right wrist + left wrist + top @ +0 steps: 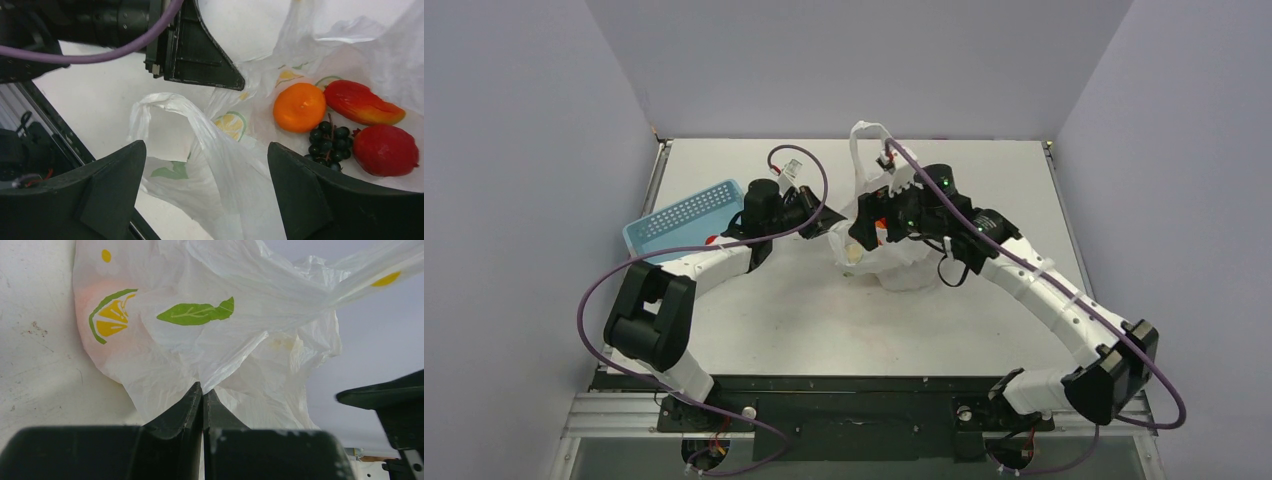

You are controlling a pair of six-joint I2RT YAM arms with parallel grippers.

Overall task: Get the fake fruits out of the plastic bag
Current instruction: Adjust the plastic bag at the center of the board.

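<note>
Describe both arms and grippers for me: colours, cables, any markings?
The left arm and right arm have white shells with black joint housings. A purple cable loops along each. Small green lights glow near the right wrist. Fingers are black and wedge-shaped; no sleeves or markings visible.

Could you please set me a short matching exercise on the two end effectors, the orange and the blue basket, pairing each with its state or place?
Things:
1. left end effector
2. right end effector
3. orange
4. blue basket

States or places:
A. open
B. lying inside the plastic bag, beside the grape bunch
C. shut on a fold of the plastic bag
D. on the table, outside the plastic bag

Pairs: 1-C, 2-A, 3-B, 4-D
</note>
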